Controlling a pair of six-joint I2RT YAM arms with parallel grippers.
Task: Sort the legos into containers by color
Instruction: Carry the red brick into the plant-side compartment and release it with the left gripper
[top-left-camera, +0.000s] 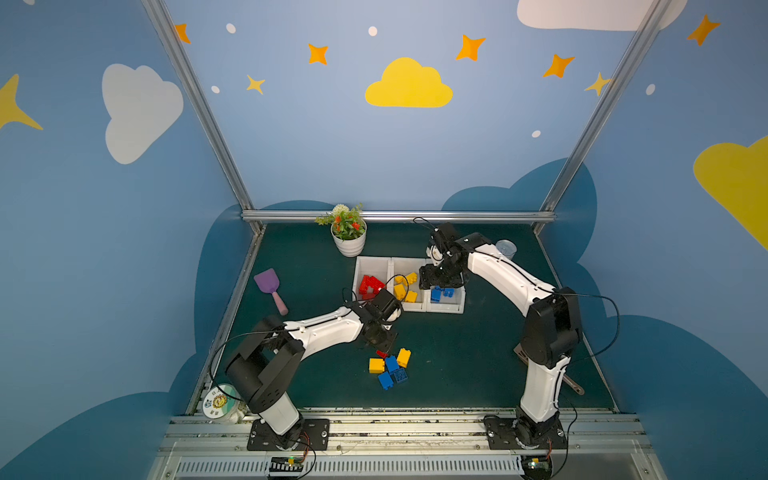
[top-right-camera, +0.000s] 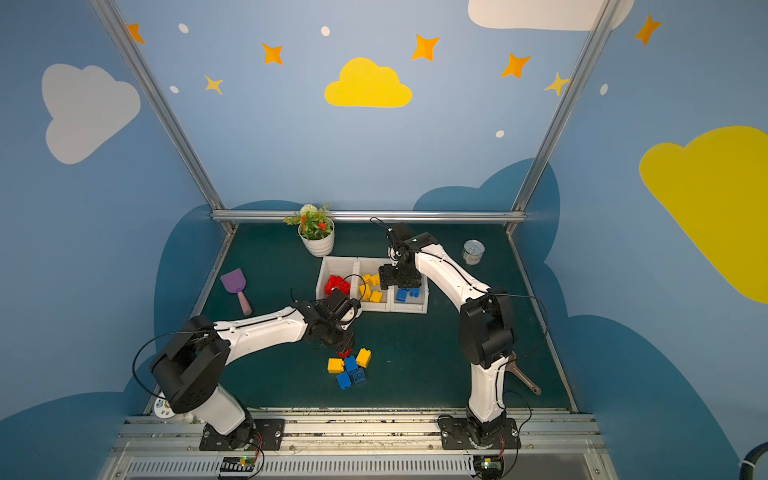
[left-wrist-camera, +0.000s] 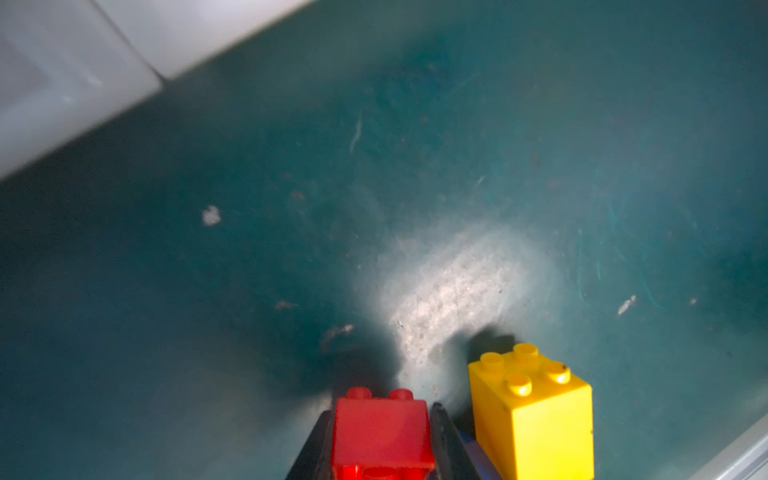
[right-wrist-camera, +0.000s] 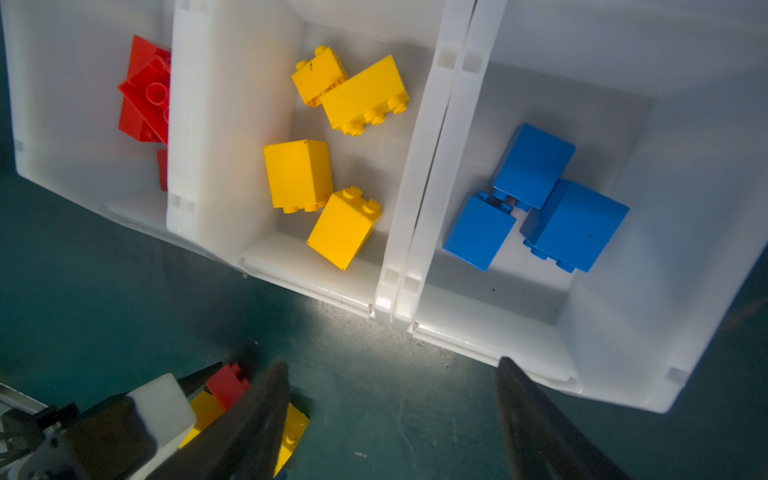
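Left side first: my left gripper (left-wrist-camera: 382, 415) is clamped shut on 1 red brick (left-wrist-camera: 381, 440), jaws on 2 opposite side faces, studs pointing away from the wrist cam. Can't tell if it's clear of the mat (top-left-camera: 478, 353) yet.

In both top views, 5 loose bricks (top-left-camera: 391, 363) (2 yellow, 3 blue) lie bunched at approx 5 o'clock of that gripper. The nearest is just beside the held brick.

What the coming move turns on, as I judge it: the red bin (top-left-camera: 370, 266) lies at approx 12 o'clock from my left gripper, near, w/ bare mat between. The bin row's long axis runs 9-to-3 and red is the 9 o'clock end. So it's lift, then straight out toward 12, no crossing. My left arm is the nearer 1 for this bin.

The yellow bin (top-left-camera: 405, 266) is mid-row and holds yellows only. The blue bin (top-left-camera: 446, 306) is at the 3 o'clock end and holds blues only.

My right gripper (right-wrist-camera: 394, 363) hangs over the blue bin, jaws spread, nothing between them. It's well apart from the left's path to red, so I expect no clash.
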